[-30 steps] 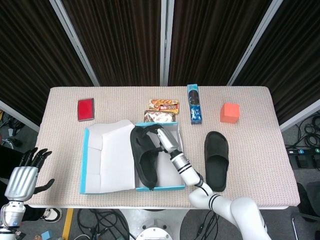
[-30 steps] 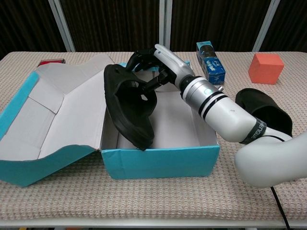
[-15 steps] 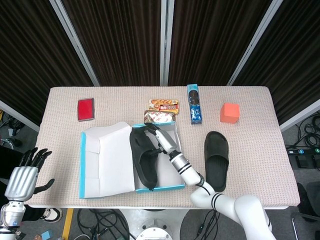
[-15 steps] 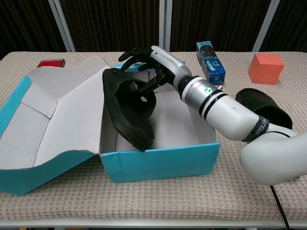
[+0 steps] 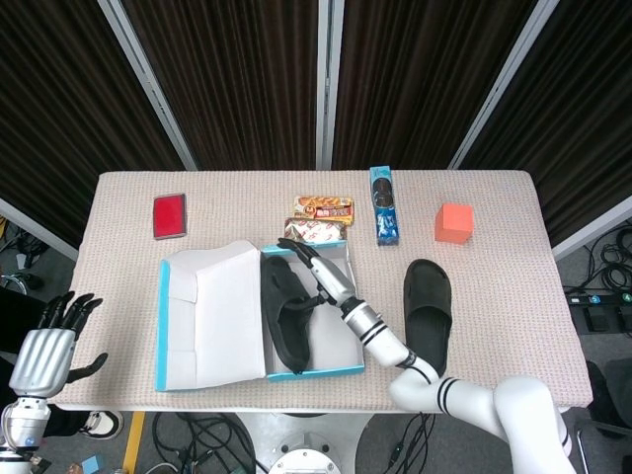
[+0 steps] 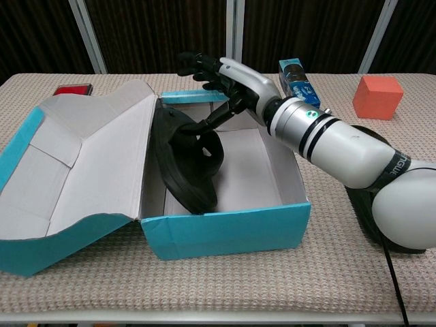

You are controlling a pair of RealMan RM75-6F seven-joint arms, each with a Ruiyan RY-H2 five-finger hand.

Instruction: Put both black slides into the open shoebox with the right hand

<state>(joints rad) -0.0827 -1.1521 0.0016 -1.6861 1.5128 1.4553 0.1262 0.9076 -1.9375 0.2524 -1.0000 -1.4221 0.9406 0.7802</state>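
One black slide (image 5: 286, 316) (image 6: 187, 160) stands on its side inside the open teal shoebox (image 5: 316, 371) (image 6: 225, 231), leaning against the left wall by the lid (image 5: 212, 316) (image 6: 68, 177). My right hand (image 5: 316, 269) (image 6: 228, 78) hovers over the box's back edge with fingers spread; only its thumb reaches down to the slide's strap. The second black slide (image 5: 428, 316) (image 6: 363, 214) lies flat on the table right of the box, mostly hidden behind my forearm in the chest view. My left hand (image 5: 44, 351) hangs open off the table's left front corner.
Two snack packs (image 5: 326, 208) (image 5: 316, 230) lie just behind the box. A blue cookie pack (image 5: 384, 218) (image 6: 298, 80) and an orange cube (image 5: 454, 222) (image 6: 378, 97) sit at the back right. A red flat object (image 5: 170, 215) (image 6: 71, 90) is at the back left.
My right hand has let go of the slide and lifted with fingers spreading. The slide dropped lower into the box against the left wall. The lid still lies open.
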